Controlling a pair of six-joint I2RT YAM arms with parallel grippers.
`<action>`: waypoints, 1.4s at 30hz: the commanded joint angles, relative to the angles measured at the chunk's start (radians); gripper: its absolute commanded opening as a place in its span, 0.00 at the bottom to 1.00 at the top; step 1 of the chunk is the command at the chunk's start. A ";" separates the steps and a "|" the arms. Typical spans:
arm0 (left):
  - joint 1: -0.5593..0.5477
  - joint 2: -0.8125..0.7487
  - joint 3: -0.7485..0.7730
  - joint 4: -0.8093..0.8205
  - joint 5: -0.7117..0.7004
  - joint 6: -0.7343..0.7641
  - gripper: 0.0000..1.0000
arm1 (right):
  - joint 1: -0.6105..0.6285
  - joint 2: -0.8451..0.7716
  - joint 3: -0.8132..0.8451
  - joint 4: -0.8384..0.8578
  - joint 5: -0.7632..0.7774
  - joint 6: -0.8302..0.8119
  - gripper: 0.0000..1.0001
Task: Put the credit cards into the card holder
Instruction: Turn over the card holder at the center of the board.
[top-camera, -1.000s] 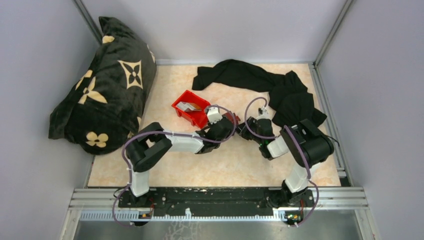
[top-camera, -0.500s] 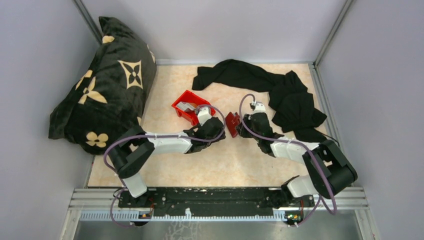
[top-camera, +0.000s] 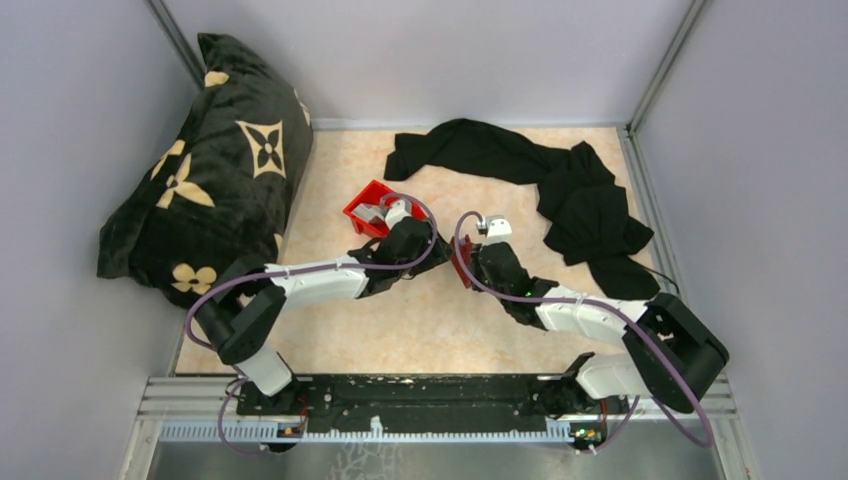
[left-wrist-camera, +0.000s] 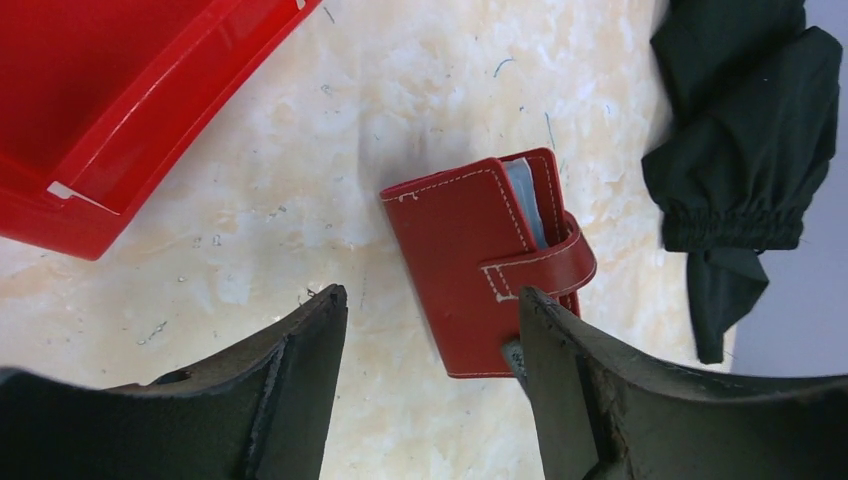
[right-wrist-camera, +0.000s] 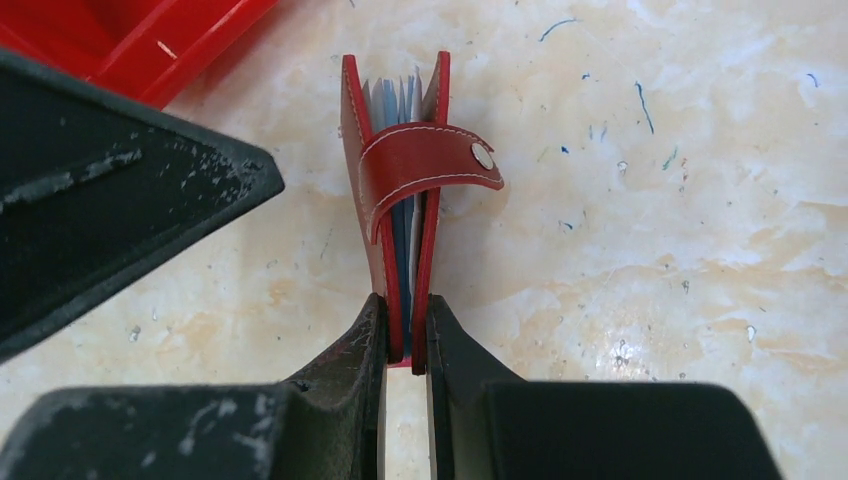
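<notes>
Card holder (right-wrist-camera: 415, 170) of stitched red leather, seemingly holding cards (right-wrist-camera: 395, 100), pinched by right gripper (right-wrist-camera: 405, 330); left gripper (left-wrist-camera: 430, 300) spread.

The left arm (top-camera: 320, 285) and right arm (top-camera: 580, 318) are each showing white shell links between bulky black joints. A purple cable (top-camera: 300, 270) is running along each one, and a small white camera block (top-camera: 497, 226) is sitting at each wrist. Black bases are standing on a black rail (top-camera: 420, 392) at 6 o'clock. The left fingers (left-wrist-camera: 290, 400) and right fingers (right-wrist-camera: 350, 380) are looking matte black, wedge-shaped and palely scuffed.
</notes>
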 joint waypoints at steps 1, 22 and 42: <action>0.032 -0.026 -0.002 0.043 0.134 -0.046 0.70 | 0.077 -0.024 0.005 -0.025 0.126 -0.047 0.00; 0.075 0.024 0.031 0.077 0.411 -0.101 0.71 | 0.255 0.061 0.061 -0.016 0.319 -0.111 0.00; 0.072 0.047 0.032 0.010 0.432 -0.081 0.68 | 0.396 0.215 0.214 -0.145 0.469 -0.146 0.00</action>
